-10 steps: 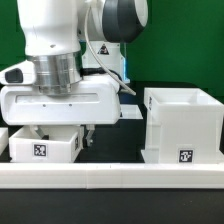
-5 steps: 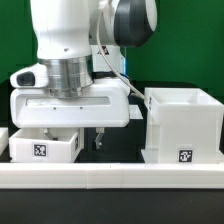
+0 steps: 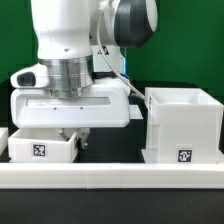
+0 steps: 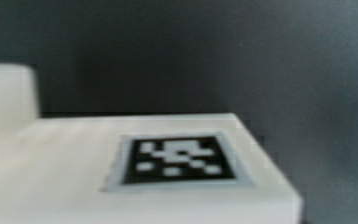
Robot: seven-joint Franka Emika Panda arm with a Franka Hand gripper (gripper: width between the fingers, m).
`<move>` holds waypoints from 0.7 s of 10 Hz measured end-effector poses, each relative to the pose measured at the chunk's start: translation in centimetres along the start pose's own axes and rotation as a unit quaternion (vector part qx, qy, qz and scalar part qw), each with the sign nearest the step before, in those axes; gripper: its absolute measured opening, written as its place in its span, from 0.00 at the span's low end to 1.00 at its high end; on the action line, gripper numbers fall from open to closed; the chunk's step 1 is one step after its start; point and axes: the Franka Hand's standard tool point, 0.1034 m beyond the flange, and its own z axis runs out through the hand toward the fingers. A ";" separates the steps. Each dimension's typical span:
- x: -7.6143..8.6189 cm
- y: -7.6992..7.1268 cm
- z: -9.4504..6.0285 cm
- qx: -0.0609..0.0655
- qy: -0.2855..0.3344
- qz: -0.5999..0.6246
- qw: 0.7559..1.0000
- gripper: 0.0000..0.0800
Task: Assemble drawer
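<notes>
A small white drawer tray [image 3: 40,149] with a black-and-white tag lies on the black table at the exterior view's left. My gripper [image 3: 75,138] hangs right over the tray's right end, with its dark fingers drawn together on the tray's edge there. The large white hollow drawer shell [image 3: 185,122] stands upright at the right, with a tag low on its front. The wrist view is blurred and very close. It shows the tray's white surface [image 4: 51,170] and its tag [image 4: 179,160], but no fingers.
A long low white rail [image 3: 110,176] runs across the table in front of the tray and shell. A bit of another white part [image 3: 3,136] shows at the far left edge. A black gap of table [image 3: 115,148] lies between tray and shell.
The hand shifted right over the tray's right end a second ago and has since stayed put. The finger that stood out to the right has drawn in toward the tray.
</notes>
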 end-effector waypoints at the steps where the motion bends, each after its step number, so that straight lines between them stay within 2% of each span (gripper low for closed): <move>1: 0.0 0.0 0.0 0.000 0.001 0.000 1.000 0.05; 6: 0.1 0.0 -0.2 0.000 0.000 -0.009 1.000 0.05; 7: 0.1 -0.1 -1.2 0.002 -0.006 -0.045 0.999 0.05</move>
